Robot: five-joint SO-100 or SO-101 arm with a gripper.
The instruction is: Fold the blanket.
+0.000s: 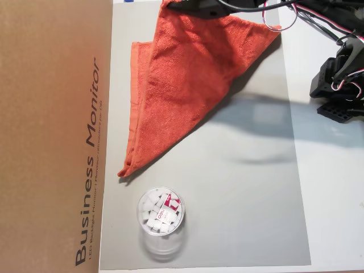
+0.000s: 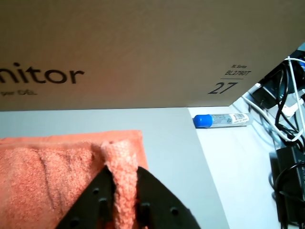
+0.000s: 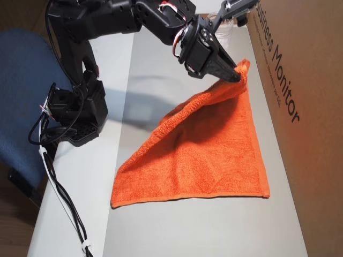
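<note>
1. Gripper (image 3: pixel 236 76) is clamped tight on one corner of the blanket (image 3: pixel 206 155). In the wrist view a pinched ridge of terry stands up between the two black fingers (image 2: pixel 162 200), no gap either side.
2. That corner is lifted off the grey mat (image 3: pixel 161 235) and carried over the rest of the cloth. In an overhead view the blanket reads as a triangle, peak at the gripper near the cardboard box (image 3: pixel 305 134), base edge lying flat on the mat nearer the camera.
3. Blanket sits on the mat just beside the box. In an overhead view its left hem (image 1: pixel 132 114) runs alongside the box edge without clearly touching.
4. Clear plastic cup (image 1: pixel 160 216), holding small white pieces, stands on the mat near the blanket's lower tip, apart from it.
5. Blue-capped tube (image 2: pixel 221 120) lies on the white table off the mat, next to a cable bundle (image 2: pixel 286 114).
</note>
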